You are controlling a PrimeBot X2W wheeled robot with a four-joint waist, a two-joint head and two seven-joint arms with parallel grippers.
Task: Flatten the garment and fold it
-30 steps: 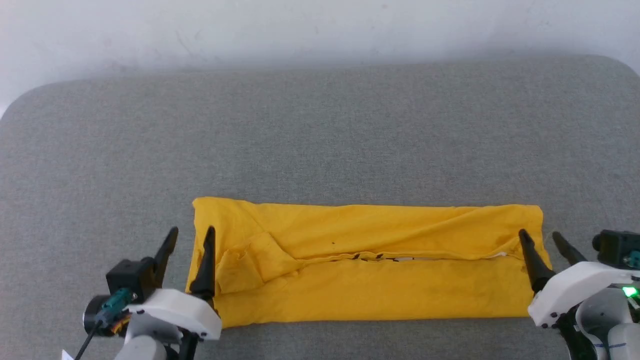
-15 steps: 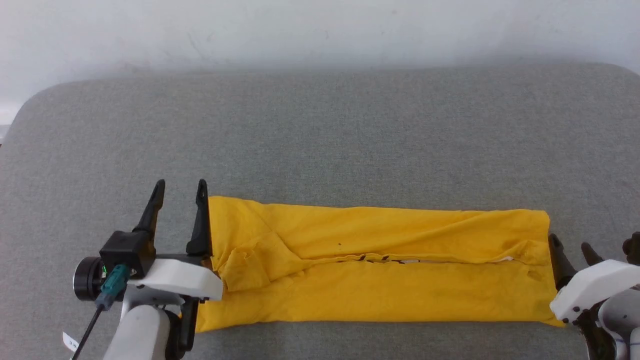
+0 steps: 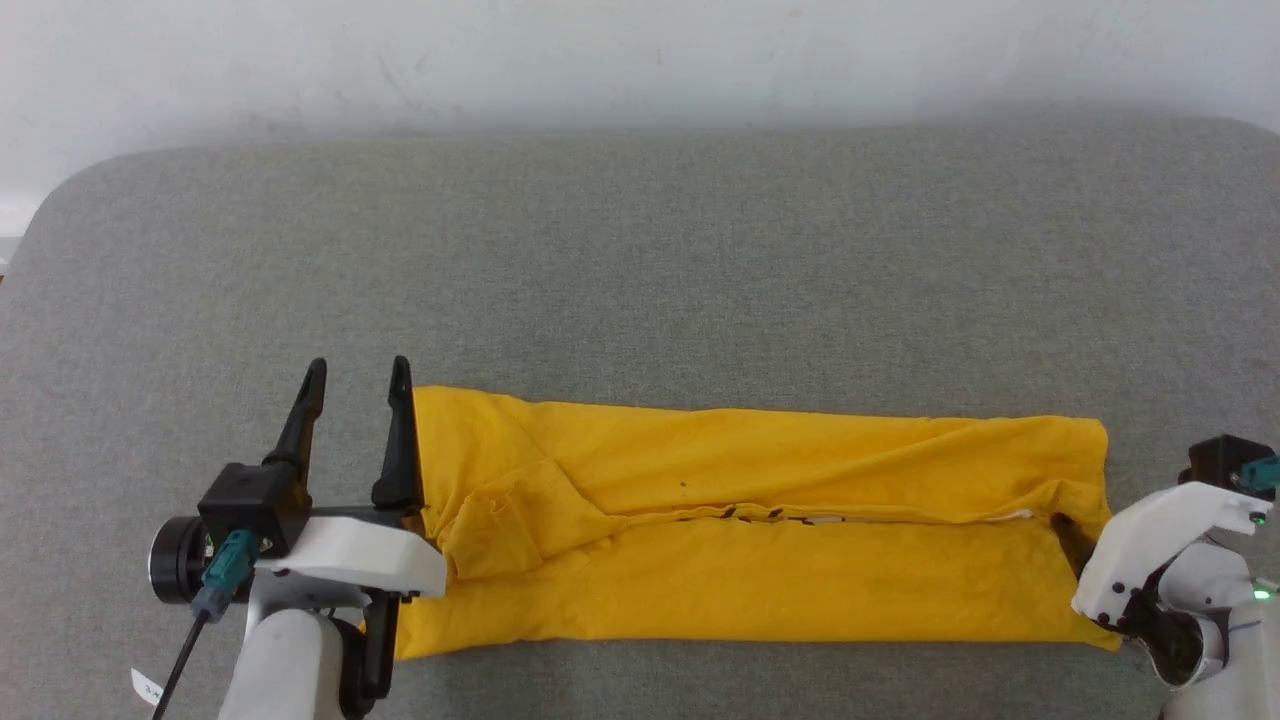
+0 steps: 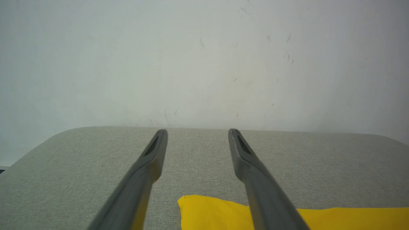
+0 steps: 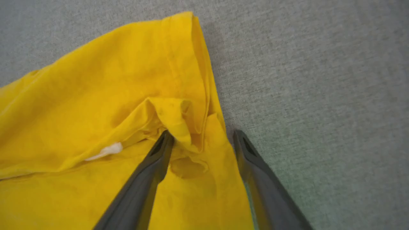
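See the garment (image 3: 760,580) laid as a long yellow band across the near half of the grey bench (image 3: 640,260), both long edges folded in to meet along the middle, with slivers of black and white print peeking from the seam and wrinkles bunched near the left end. Note the left end effector (image 3: 357,365) at the band's left end: released, fingers spread, empty, inner finger just beside the short edge. Note the right end effector (image 5: 203,132) at the right end: likewise released and empty, straddling the hem, one finger over a small puckered fold, the other over bare bench. Cannot tell whether either right fingertip presses down.
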